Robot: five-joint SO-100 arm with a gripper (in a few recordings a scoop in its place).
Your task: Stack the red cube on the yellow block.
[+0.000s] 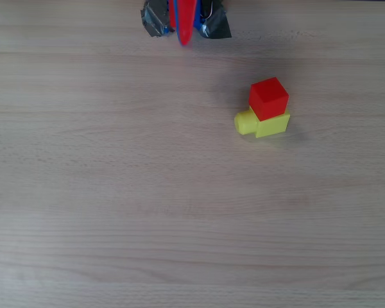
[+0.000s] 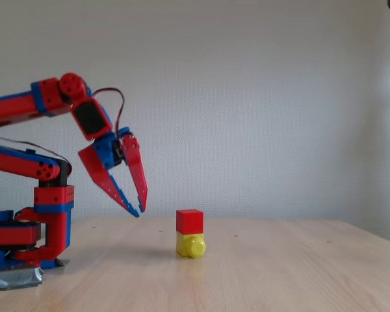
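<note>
While the red cube [image 1: 269, 97] sits on top of the yellow block [image 1: 271, 124] on the wooden table [image 1: 115, 212] in the overhead view, the block's round stub points left and the gripper [image 1: 185, 29] pokes in at the top edge, well apart from the stack; seen from the fixed view, the gripper [image 2: 138, 208] hangs left of and above the stacked cube [image 2: 190, 221] and block [image 2: 191, 246], its fingers closed and empty
</note>
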